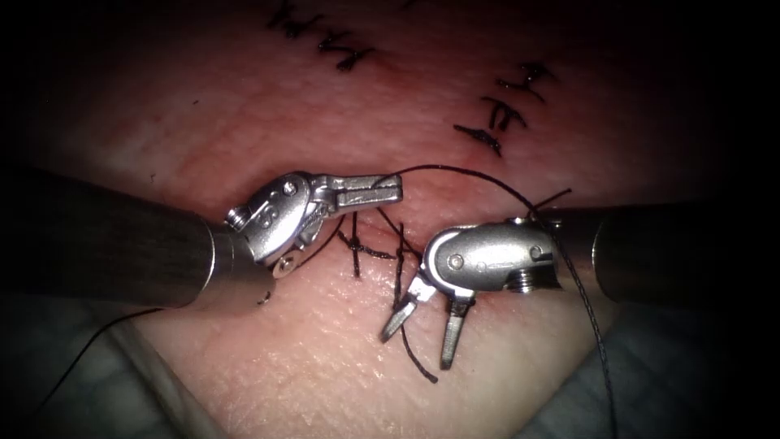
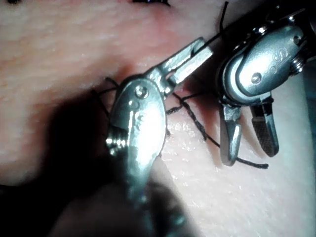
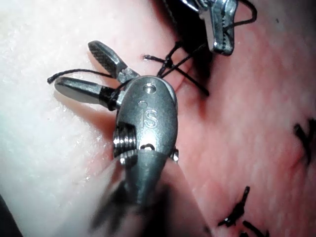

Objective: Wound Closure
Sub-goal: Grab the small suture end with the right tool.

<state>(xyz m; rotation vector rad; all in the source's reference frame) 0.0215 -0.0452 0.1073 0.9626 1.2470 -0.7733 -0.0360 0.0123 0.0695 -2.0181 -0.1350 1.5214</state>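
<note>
My left tool [image 1: 398,187] comes in from the left and lies over the stitched cut [image 1: 375,246], its jaws shut on the black thread [image 1: 487,175]. From its tip the thread arcs right, over my right tool's wrist. My right tool [image 1: 422,333] points down at the tissue [image 1: 325,358] with its jaws open and holds nothing. A loose thread tail [image 1: 416,358] runs from the stitches down between them. The left wrist view shows the left tool [image 2: 207,47] shut and the right tool [image 2: 247,148] open. In the right wrist view the right tool [image 3: 84,69] straddles the thread tail [image 3: 64,74].
Two rows of older black stitches [image 1: 341,49] [image 1: 504,110] mark the tissue at the back. Thread strands hang down past the right shaft [image 1: 597,341] and the left shaft [image 1: 81,345]. Grey cloth [image 1: 65,382] borders the tissue at the front corners.
</note>
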